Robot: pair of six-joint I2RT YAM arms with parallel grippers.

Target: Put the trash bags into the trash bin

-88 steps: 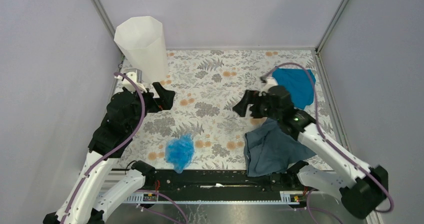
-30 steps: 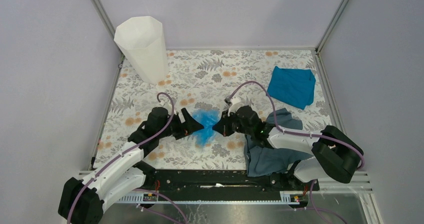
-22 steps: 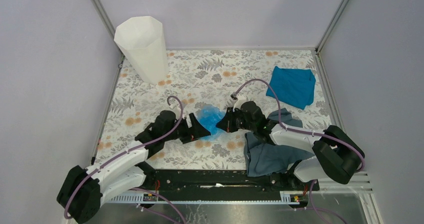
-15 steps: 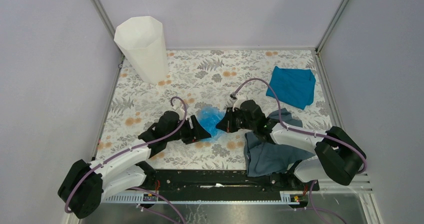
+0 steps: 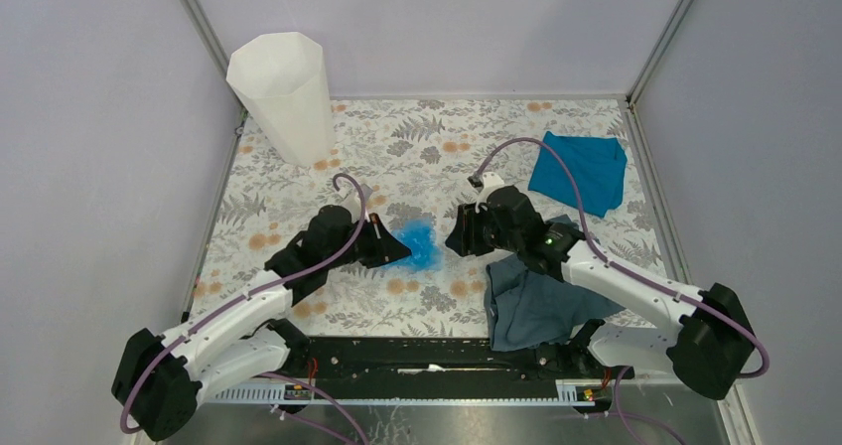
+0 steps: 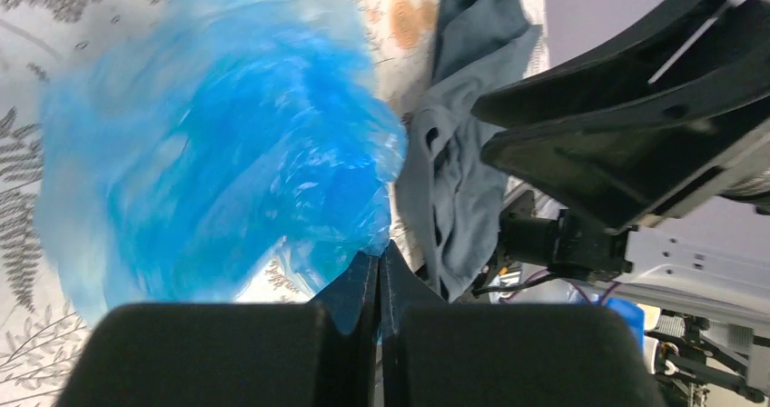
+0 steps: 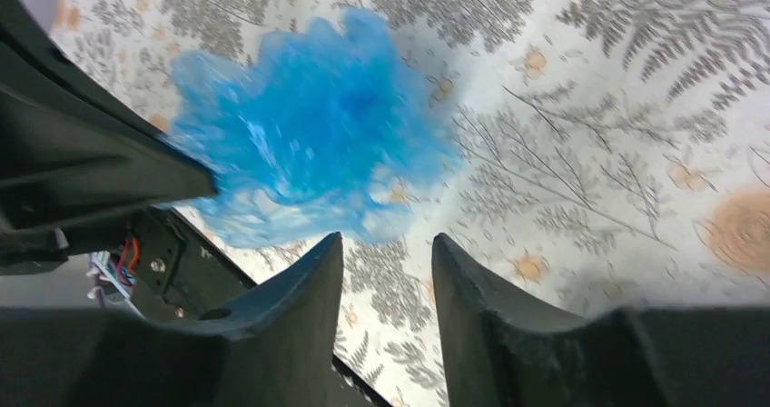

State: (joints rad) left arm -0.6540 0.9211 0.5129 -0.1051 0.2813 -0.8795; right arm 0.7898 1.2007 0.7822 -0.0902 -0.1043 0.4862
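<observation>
The trash bag (image 5: 419,243) is a crumpled translucent light-blue film in the middle of the floral table. In the left wrist view the trash bag (image 6: 209,143) fills the left half of the frame, and my left gripper (image 6: 381,254) is shut with the film's edge pinched between its tips. My left gripper (image 5: 395,250) sits at the bag's left side. My right gripper (image 5: 455,238) stands just right of the bag; its jaws are open with nothing between them, the trash bag (image 7: 309,125) lying beyond the right gripper's tips (image 7: 386,241). The white faceted trash bin (image 5: 283,97) stands upright at the far left corner.
A dark grey-blue cloth (image 5: 536,301) lies crumpled under the right arm near the front edge. A teal-blue cloth (image 5: 581,172) lies at the far right. Pale walls close the table on three sides, and a black rail (image 5: 427,356) runs along the near edge.
My left gripper has closed on the bag's edge. My right gripper has opened, let go of the bag and drawn back to the right. The bag has slumped lower.
</observation>
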